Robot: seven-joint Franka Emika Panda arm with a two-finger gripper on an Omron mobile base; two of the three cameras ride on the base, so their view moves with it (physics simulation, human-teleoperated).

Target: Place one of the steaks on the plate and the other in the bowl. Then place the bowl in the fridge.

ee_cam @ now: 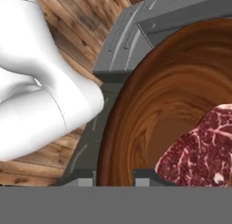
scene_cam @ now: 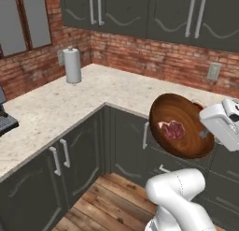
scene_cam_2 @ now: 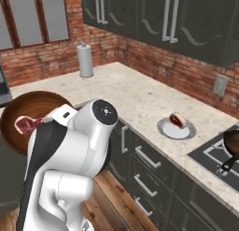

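Observation:
The reddish-brown bowl (scene_cam: 186, 114) hangs tilted in the air in front of the lower cabinets, with one steak (scene_cam: 172, 129) lying inside it. My gripper (ee_cam: 115, 178) is shut on the bowl's rim (ee_cam: 108, 141), a fingertip on either side of the wall. In the hand view this steak (ee_cam: 204, 146) sits low in the bowl at the right. From the right base view the bowl (scene_cam_2: 32, 106) shows at the far left behind my arm. The other steak (scene_cam_2: 178, 119) rests on the pale plate (scene_cam_2: 164, 128) on the counter. The fridge is partly in view at the top of the hand view.
A paper towel roll (scene_cam: 72, 65) stands in the counter's far corner. A black frying pan (scene_cam_2: 232, 141) sits on the stovetop right of the plate. Dark cabinets (scene_cam: 84, 160) run under the L-shaped counter, with wooden floor (scene_cam: 107, 202) below me.

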